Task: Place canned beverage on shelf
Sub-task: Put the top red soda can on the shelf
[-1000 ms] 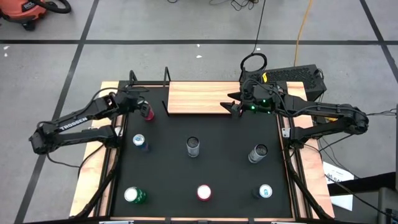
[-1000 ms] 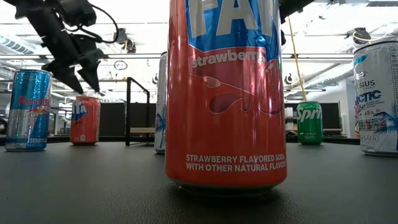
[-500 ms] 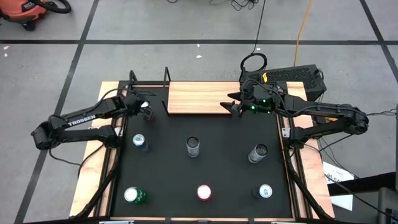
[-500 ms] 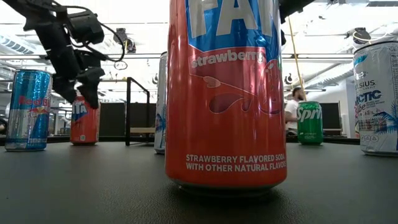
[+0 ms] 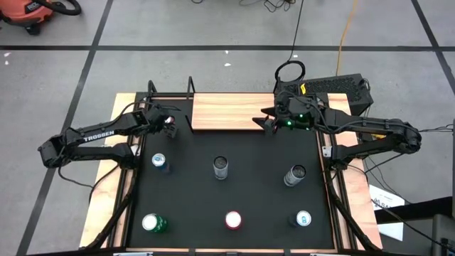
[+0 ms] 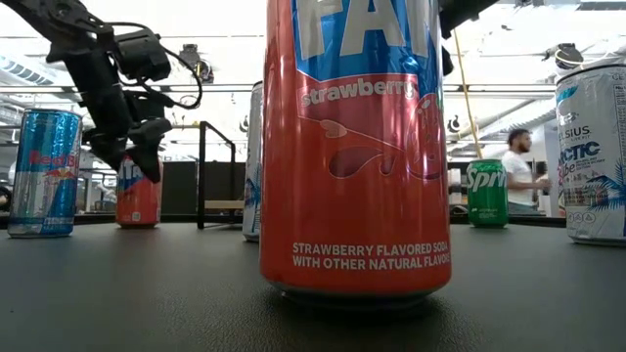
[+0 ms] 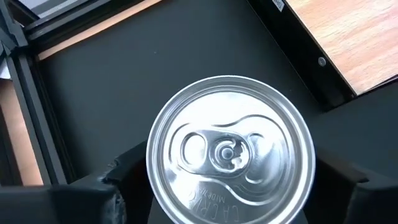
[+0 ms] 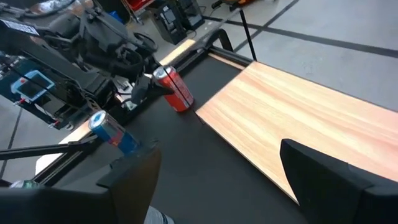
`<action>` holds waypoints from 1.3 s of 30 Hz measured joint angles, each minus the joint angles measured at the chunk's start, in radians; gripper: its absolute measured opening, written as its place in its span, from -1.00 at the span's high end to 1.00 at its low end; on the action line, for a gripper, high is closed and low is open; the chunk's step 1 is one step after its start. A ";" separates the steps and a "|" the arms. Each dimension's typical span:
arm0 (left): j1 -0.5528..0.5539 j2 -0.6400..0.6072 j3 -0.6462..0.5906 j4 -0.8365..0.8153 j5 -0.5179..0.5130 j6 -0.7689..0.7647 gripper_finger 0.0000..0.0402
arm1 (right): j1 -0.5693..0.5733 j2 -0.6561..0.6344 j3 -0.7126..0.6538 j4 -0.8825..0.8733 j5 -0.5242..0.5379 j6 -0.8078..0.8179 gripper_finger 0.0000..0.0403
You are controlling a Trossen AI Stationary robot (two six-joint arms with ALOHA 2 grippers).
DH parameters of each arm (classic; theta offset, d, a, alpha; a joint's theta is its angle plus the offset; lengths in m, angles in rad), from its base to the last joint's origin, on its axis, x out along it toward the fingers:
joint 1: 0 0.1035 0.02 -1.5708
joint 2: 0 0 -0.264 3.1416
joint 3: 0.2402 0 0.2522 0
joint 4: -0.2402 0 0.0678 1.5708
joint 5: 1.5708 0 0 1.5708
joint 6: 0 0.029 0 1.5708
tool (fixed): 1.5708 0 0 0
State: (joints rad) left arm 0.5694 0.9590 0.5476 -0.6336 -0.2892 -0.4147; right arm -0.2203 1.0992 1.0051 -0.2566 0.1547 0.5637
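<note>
- Here, the left gripper (image 5: 168, 122) is seen at about ten o'clock on the black tabletop (image 5: 249, 192), lowered around a red can (image 8: 174, 89); in the left wrist view the can's silver lid (image 7: 231, 152) is framed by a dark finger (image 7: 102, 193) on either side.
- Whether the can is actually pinched cannot be told: the fingers are set around it, but contact is not clearly shown.
- The red can is stood upright on the tabletop, just beside the shelf's nine o'clock end and not on it.
- The shelf (image 5: 231, 112), a light wooden board with black rod brackets, is laid at twelve o'clock on the table, with nothing resting on its wood.
- The right gripper (image 5: 269, 121) is held at about one o'clock, at the shelf's three o'clock end, its fingers spread apart and nothing between them.
- Six other cans are spread over the tabletop: a blue one (image 5: 158, 161) at nine o'clock, two silver ones (image 5: 221, 167) nearer the middle, and a green one (image 5: 152, 222), a red strawberry soda (image 5: 233, 220) and a pale one (image 5: 303, 219) along the six o'clock edge.
- A person (image 6: 516, 176) is seen in the room behind.
</note>
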 joint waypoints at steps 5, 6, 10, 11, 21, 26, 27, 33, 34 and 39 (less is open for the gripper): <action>0.000 -0.011 0.031 -0.082 0.029 -0.050 -0.42 | 0.000 0.000 0.000 -0.028 -0.001 0.008 -0.53; 0.000 -0.013 0.051 -0.125 0.037 -0.051 -0.41 | 0.000 0.000 0.000 -0.027 -0.001 0.015 -0.53; 0.000 -0.019 0.161 -0.262 0.030 -0.051 -0.41 | 0.000 0.000 0.000 -0.026 -0.001 0.027 -0.53; 0.000 -0.019 0.190 -0.292 0.027 -0.049 -0.41 | 0.000 0.000 0.000 -0.026 -0.001 0.027 -0.53; 0.000 -0.018 0.505 -0.397 -0.035 0.010 -0.40 | 0.000 0.000 0.000 -0.026 -0.003 0.027 -0.53; 0.000 -0.014 0.607 -0.329 -0.038 0.016 -0.40 | 0.007 0.000 0.000 -0.026 -0.003 0.027 -0.53; -0.002 -0.012 0.619 -0.300 -0.029 0.029 -0.40 | 0.008 0.000 0.000 -0.026 -0.003 0.027 -0.53; -0.034 0.045 0.678 -0.129 -0.003 0.118 -0.40 | 0.014 0.000 0.000 -0.026 -0.003 0.022 -0.53; -0.038 0.067 0.691 -0.118 -0.001 0.130 -0.40 | 0.014 0.000 0.000 -0.026 -0.003 0.021 -0.53; -0.047 0.209 0.771 -0.073 -0.001 0.140 -0.40 | 0.014 0.000 0.000 -0.026 -0.003 0.000 -0.53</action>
State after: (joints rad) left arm 0.5228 1.1684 1.3188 -0.7068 -0.2901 -0.2744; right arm -0.2066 1.0988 1.0050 -0.2825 0.1520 0.5634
